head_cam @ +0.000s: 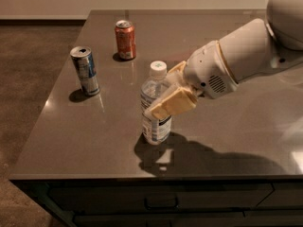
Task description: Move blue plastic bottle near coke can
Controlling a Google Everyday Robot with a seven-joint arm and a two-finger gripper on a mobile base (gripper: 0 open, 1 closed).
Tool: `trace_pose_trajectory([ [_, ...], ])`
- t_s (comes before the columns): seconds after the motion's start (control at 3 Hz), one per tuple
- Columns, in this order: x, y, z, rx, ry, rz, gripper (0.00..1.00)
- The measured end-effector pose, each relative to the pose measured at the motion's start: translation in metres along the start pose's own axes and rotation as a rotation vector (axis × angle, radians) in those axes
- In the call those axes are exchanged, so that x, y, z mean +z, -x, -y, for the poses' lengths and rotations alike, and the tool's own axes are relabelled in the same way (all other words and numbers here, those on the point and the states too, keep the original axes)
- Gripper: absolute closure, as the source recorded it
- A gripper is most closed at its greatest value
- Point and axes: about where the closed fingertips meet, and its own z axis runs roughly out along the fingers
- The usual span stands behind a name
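The blue plastic bottle (154, 122), clear with a white cap and a white label, stands upright on the table near the front middle. My gripper (173, 86) reaches in from the right, with its tan fingers (171, 104) on either side of the bottle's upper body, closing on it. One finger crosses the bottle's front and the other is partly hidden behind it. The bottle's base rests on the tabletop. The coke can (125, 39), red-orange with a silver top, stands upright at the back left, well apart from the bottle.
A slim blue-and-silver can (85, 71) stands upright at the left, near the table's left edge. The dark grey table (246, 126) has its front edge just below the bottle. My white arm (251, 51) covers the right side.
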Motion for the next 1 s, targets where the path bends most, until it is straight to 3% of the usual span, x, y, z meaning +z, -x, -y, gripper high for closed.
trace_pose_trajectory([
  [0.33, -0.005, 0.005, 0.005, 0.011, 0.010, 0.030, 0.64],
  [0.67, -0.017, 0.021, 0.030, 0.013, -0.052, 0.052, 0.87],
  [1.0, -0.033, 0.046, 0.065, 0.011, -0.129, 0.077, 1.00],
])
